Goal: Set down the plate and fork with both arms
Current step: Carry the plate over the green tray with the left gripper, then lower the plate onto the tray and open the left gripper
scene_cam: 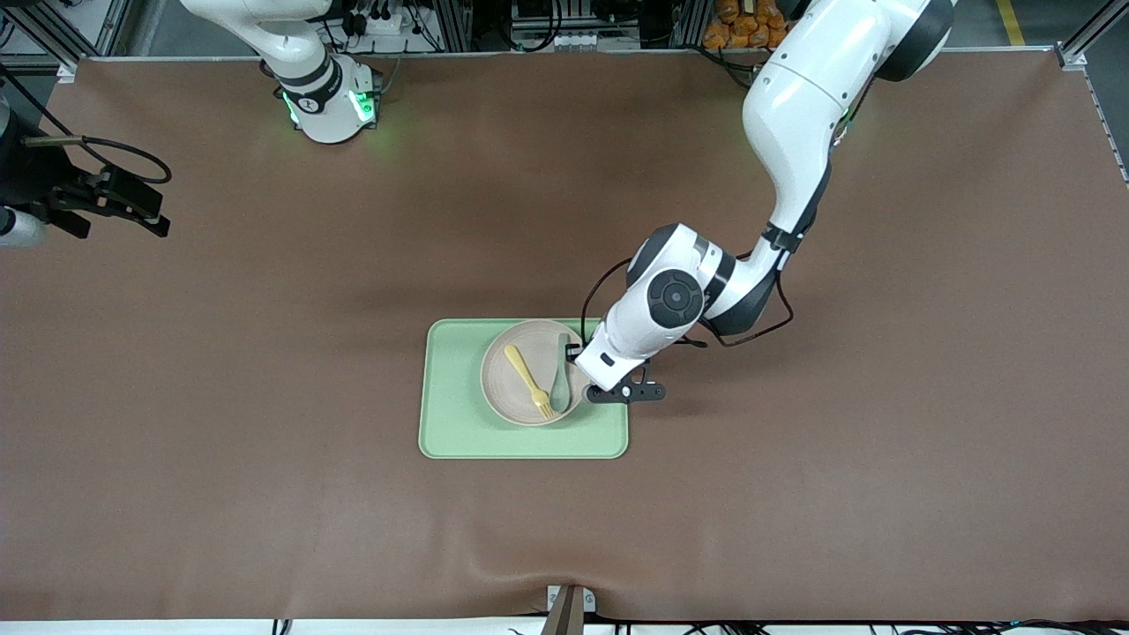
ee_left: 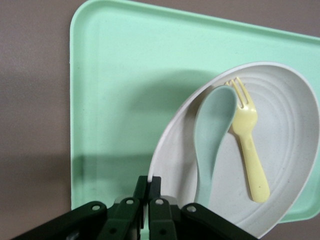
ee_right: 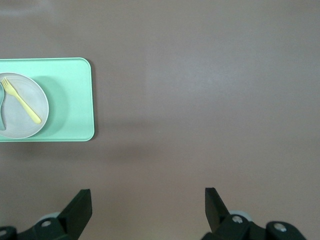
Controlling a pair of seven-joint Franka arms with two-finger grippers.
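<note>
At the front view's centre, a green tray [scene_cam: 459,423] lies below the raised plate [scene_cam: 507,392], with the fork [scene_cam: 527,380] and a grey-green spoon [scene_cam: 561,375] in it. The left gripper [ee_left: 149,192] pinches the plate's rim. At the left edge, the right gripper [ee_right: 147,207] waits with fingers spread, holding nothing.

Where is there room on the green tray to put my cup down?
The tray has a bare strip toward the right arm's end, beside the plate, and another along its edge nearest the front camera. Above it hangs the plate, which holds the fork and spoon, with the left gripper shut on its rim. The right gripper waits open over bare table.
</note>
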